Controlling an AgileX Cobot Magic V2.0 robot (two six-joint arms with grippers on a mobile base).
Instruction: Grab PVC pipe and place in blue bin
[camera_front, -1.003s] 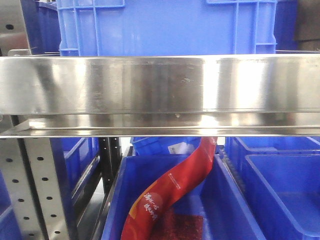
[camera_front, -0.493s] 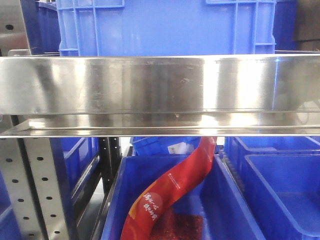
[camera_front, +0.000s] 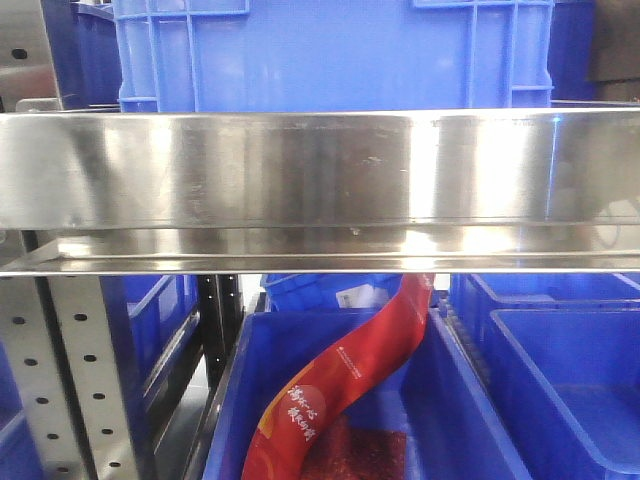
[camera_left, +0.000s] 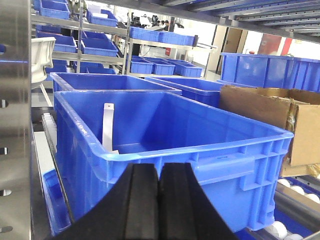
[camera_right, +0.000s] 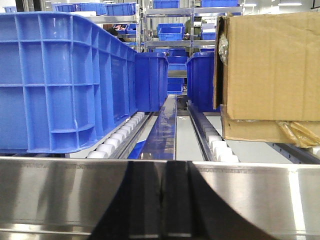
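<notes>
No PVC pipe shows clearly in any view. A white flared part (camera_left: 41, 59) at the left edge of the left wrist view may be pipe, but I cannot tell. My left gripper (camera_left: 159, 168) is shut and empty, just in front of the near rim of a large blue bin (camera_left: 200, 150). A white flat strip (camera_left: 107, 126) leans inside that bin. My right gripper (camera_right: 164, 168) is shut and empty, low in front of a steel rail (camera_right: 60, 190). Neither gripper shows in the front view.
The front view shows a steel shelf rail (camera_front: 320, 185) with a blue bin (camera_front: 330, 50) above it. Below are blue bins (camera_front: 440, 420), one holding a red bag (camera_front: 345, 380). Cardboard boxes (camera_left: 280, 120) (camera_right: 270, 70) stand to the right. Roller tracks (camera_right: 117, 140) run ahead beside a tall blue bin (camera_right: 55, 80).
A faint reflection at the right end of the steel rail has shifted. Nothing else has visibly moved.
</notes>
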